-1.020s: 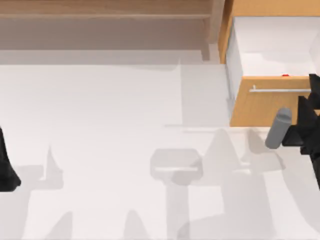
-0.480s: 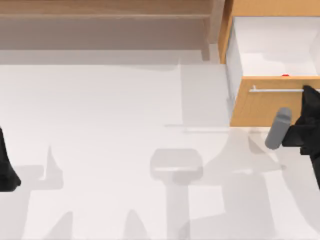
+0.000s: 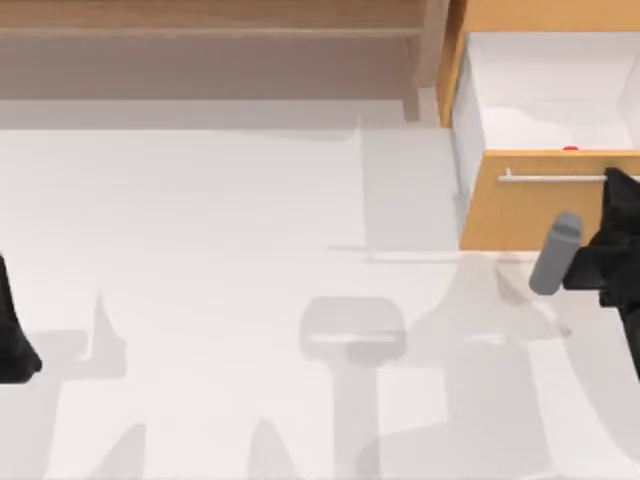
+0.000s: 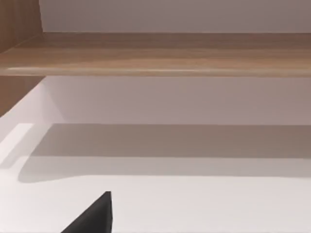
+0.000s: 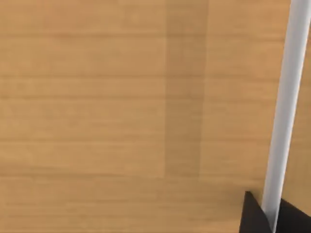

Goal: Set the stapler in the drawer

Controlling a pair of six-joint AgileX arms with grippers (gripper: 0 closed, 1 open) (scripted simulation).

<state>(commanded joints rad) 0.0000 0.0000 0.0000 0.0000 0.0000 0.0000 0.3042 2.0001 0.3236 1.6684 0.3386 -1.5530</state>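
the drawer [image 3: 520,215] sticks out at the table's [image 3: 220,300] far right, its white inside open from above. left of the drawer, bare tabletop is free to cross. the shelf [image 3: 210,30] blocks the far edge further left. the right gripper [image 3: 622,190] crowds the drawer's handle [image 3: 550,179].

Two AgileX arms are at the worktop [image 3: 230,250]: the left arm [image 3: 12,335] at its left edge and the right arm, whose right gripper [image 3: 618,195] sits against the drawer front. There is one drawer [image 3: 520,215], with one silver bar handle [image 3: 550,179] running just beside that gripper and one small red thing [image 3: 570,149] just beyond it at the drawer's front edge. One wooden shelf [image 3: 200,20] stands well off to the gripper's far side.
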